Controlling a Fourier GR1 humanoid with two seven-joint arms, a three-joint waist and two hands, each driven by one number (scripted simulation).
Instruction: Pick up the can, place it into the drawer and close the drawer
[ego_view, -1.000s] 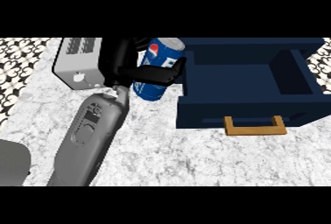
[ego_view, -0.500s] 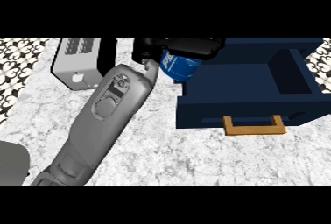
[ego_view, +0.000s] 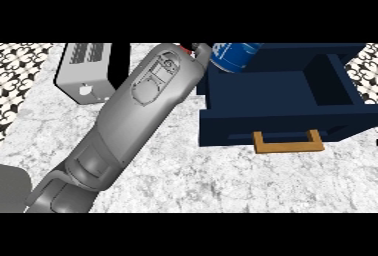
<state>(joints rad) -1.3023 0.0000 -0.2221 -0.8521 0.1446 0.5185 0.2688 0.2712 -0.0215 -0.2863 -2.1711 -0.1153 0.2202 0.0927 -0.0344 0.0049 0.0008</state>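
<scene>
While the drawer (ego_view: 284, 102) stands pulled open, everything else is placed from it:

Can (ego_view: 235, 55): blue, tilted, hanging over the drawer's back left corner at the top edge of the view, only its lower part showing.

Left hand: out of sight above that edge; I cannot tell how its fingers sit, though the can looks carried there rather than resting on anything.

Left forearm (ego_view: 140, 105): grey, running diagonally up along the drawer's left side.

Right hand: nowhere to be seen.

Handling: I'd judge the can stiff, smooth-walled and apt to slip or roll; best taken round its middle and lowered upright onto the drawer floor.

Handle (ego_view: 288, 143): tan, at the drawer's near front, the place to push shut.

Toaster (ego_view: 87, 70): grey, on the marble table (ego_view: 221, 185), well left of the drawer.
</scene>
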